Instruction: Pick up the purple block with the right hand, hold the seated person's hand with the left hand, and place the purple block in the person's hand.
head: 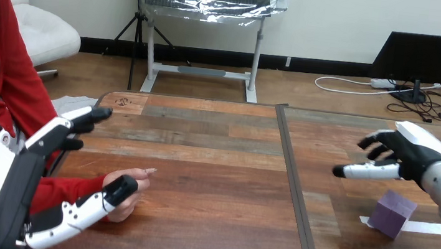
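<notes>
The purple block (391,213) sits on the table at the right, by a strip of white tape (438,229). My right hand (405,155) hovers above and slightly behind the block, open with its fingers spread and pointing left, not touching it. At the left, the person's hand (133,180) rests on the table, loosely closed, on a red sleeve. My left hand (13,192) is open in the air, well above the table. Its thumb (79,212) on the near side only overlaps the person's hand in view. Its straight fingers (73,126) stand apart on the far side.
A dark seam (294,195) runs front to back between the two wooden table halves. The person's torso fills the left edge, close to my left arm. Bare tabletop lies between the person's hand and the block.
</notes>
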